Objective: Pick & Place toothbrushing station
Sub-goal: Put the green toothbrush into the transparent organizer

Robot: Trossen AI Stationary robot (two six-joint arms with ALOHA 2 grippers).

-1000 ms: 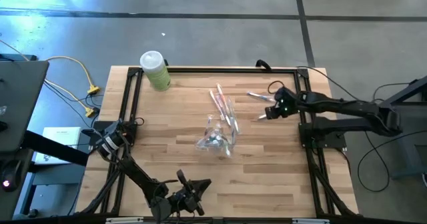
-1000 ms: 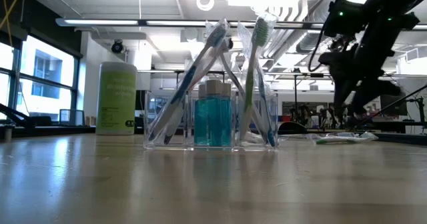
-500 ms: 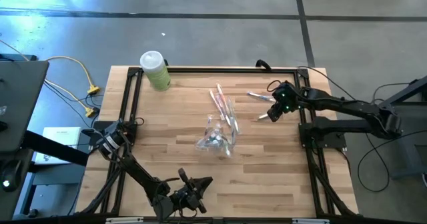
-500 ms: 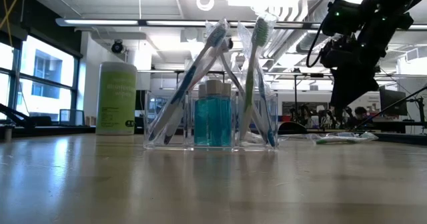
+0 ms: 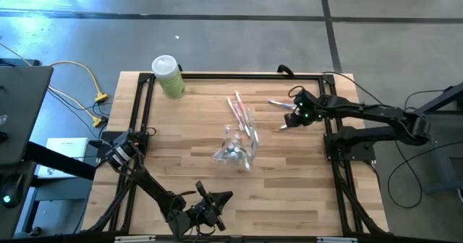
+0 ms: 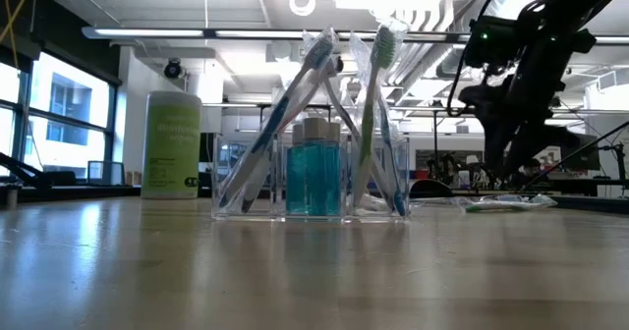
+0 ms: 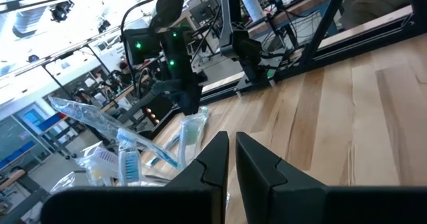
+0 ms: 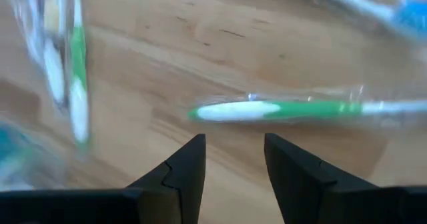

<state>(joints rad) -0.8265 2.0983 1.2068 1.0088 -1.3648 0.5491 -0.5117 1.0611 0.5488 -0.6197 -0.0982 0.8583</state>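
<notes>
Right gripper [image 8: 230, 159], fingers parted, hovers over the wrapped green toothbrush [image 8: 287, 109] at the desk's [image 5: 289, 178] two o'clock. Light, slippery wrapper: probably best pinched mid-handle. Left gripper [image 7: 229, 159], at six o'clock, is clenched empty.

Nothing legible anywhere. The pale green cylindrical canister [image 6: 172, 144], at eleven o'clock from the clear plastic organizer [image 6: 313, 178], carries a dark printed label, but its lettering is too small to read. The white sheet of paper [image 5: 66, 150] beside the table is equally unreadable.
</notes>
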